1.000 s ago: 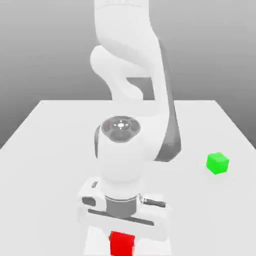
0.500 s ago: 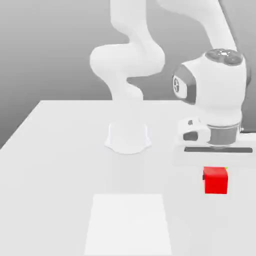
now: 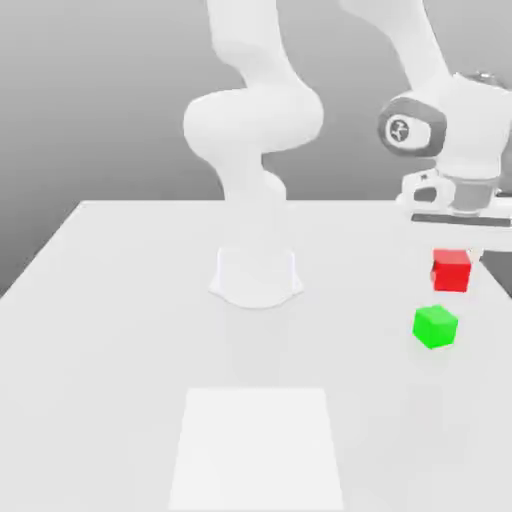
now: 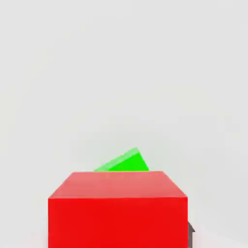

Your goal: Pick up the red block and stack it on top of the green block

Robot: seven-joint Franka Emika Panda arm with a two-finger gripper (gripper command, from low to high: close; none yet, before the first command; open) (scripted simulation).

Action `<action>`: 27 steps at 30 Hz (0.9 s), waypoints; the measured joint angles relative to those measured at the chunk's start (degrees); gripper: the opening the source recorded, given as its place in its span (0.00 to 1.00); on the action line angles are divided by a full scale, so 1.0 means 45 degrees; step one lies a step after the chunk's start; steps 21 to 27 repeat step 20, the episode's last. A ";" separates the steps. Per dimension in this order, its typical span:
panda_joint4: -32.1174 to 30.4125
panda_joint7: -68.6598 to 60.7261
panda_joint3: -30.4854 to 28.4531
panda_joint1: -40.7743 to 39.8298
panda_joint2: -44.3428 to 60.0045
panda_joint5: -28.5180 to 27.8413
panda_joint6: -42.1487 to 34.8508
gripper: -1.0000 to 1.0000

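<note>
Exterior view gives me the gripper (image 3: 452,262) clamped on the red block (image 3: 451,270), carried clear of the table (image 3: 120,330). The green block (image 3: 435,327) sits below, slightly toward that view's left, so I judge a small sideways shift before lowering.

White table (image 3: 110,330); plain grey backdrop (image 3: 90,90) behind.

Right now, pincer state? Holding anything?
Pincer: closed on the red block, held in the air above the green block, not touching it.
</note>
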 joint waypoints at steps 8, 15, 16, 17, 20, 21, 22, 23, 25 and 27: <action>-0.0013 0.1058 0.0495 -0.0832 0.1251 -0.1523 0.1206 0.00; -0.0006 0.2411 0.0633 -0.1530 0.2444 -0.3473 0.2185 0.00; -0.0002 0.2645 0.0612 -0.1604 0.2616 -0.3806 0.2315 0.00; 0.0003 0.2887 0.0587 -0.1670 0.2788 -0.4148 0.2441 0.00; 0.0027 0.3638 0.0292 -0.1649 0.3292 -0.5196 0.2804 0.00; 0.0027 0.3638 0.0292 -0.1649 0.3292 -0.5196 0.2804 0.00; 0.0027 0.3638 0.0292 -0.1649 0.3292 -0.5196 0.2804 0.00; 0.0027 0.3638 0.0292 -0.1649 0.3292 -0.5196 0.2804 0.00; 0.0027 0.3638 0.0292 -0.1649 0.3292 -0.5196 0.2804 0.00; 0.0027 0.3638 0.0292 -0.1649 0.3292 -0.5196 0.2804 0.00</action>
